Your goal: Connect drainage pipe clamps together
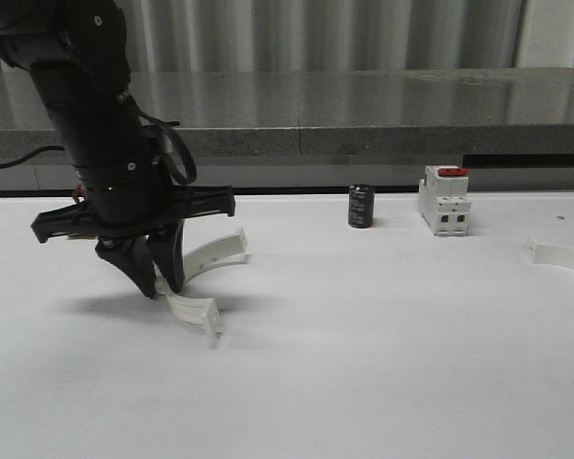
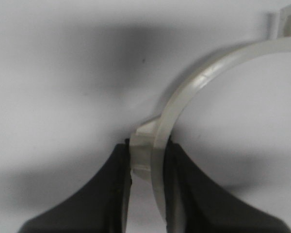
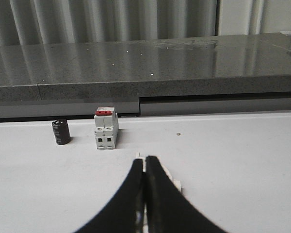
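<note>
Hidden: we lose part of the left clamp (image 1: 203, 279) behind the left gripper (image 1: 159, 283) in the front view; the left wrist view cuts off its far tab. The right clamp (image 1: 562, 255) runs off the picture edge at the far right of the table (image 1: 364, 363), and in the right wrist view we see only slivers of it (image 3: 169, 175) beside the fingers.

Left gripper: narrow, its fingers (image 2: 106, 194) pinching the band of the left clamp near its middle, down at the table.

Right gripper (image 3: 145, 187): we see the fingers pressed nearly together; white plastic shows between and beside them, but it is not gripped.

Open room: bare table in front of the left gripper and to its right; the black cylinder (image 1: 361, 207) and the white breaker (image 1: 445, 200) stand well beyond it to the right, near the back edge, apart from each other.

Pointing: the left clamp's arc curves up and away from the left gripper, one tab (image 1: 211, 316) low by the fingertips, the other raised behind and to its right.
</note>
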{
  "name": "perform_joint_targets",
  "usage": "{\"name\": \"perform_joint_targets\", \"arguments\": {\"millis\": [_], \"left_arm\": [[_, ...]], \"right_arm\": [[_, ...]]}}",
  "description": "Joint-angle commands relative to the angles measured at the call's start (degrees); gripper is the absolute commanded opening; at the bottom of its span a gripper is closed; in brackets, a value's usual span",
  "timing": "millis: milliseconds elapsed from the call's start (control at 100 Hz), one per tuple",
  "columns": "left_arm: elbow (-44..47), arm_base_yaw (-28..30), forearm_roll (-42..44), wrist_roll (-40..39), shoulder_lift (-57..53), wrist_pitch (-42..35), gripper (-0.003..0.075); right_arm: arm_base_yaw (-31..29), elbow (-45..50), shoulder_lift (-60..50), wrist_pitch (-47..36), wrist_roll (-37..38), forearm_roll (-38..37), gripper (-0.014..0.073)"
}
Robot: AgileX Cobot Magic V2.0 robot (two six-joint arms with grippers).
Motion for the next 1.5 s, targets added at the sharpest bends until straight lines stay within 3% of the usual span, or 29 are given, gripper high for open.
{"name": "perform_joint_targets", "arguments": {"millis": [0, 240, 330, 430, 620, 720, 1250, 1490], "left_arm": [[-1.5, -0.5, -0.4, -0.8, -2.4, -1.4, 0.0000], [-1.5, -0.5, -0.4, -0.8, -2.4, -1.8, 0.0004], [-1.5, -0.5, -0.5, -0.8, -2.4, -1.7, 0.0050], [-1.5, -0.5, -0.6, -0.8, -2.4, -1.1, 0.0181], [-1.5, -0.5, -0.8, -0.8, -2.4, 0.1, 0.0569], [-1.5, -0.5, -0.8, -0.8, -2.4, 0.3, 0.0661], [-1.5, -0.2, 2.0, 9.4, -16.5, 1.2, 0.0662], [1.0, 4.0, 5.3, 12.0, -27.3, 0.6, 0.0662]], "right_arm": [[-0.2, -1.0, -1.1, -4.2, -0.3, -0.4, -0.0069], [-0.2, -1.0, -1.1, -4.2, -0.3, -0.4, -0.0069], [-0.2, -1.0, -1.1, -4.2, -0.3, -0.4, -0.0069], [-0.2, -1.0, -1.1, -4.2, -0.3, -0.4, -0.0069], [-0.2, -1.0, -1.1, -4.2, -0.3, -0.4, -0.0069], [-0.2, -1.0, -1.1, -4.2, -0.3, -0.4, -0.0069], [-0.2, -1.0, -1.1, -4.2, -0.3, -0.4, -0.0069], [-0.2, -1.0, -1.1, -4.2, -0.3, -0.4, -0.0069]]}}
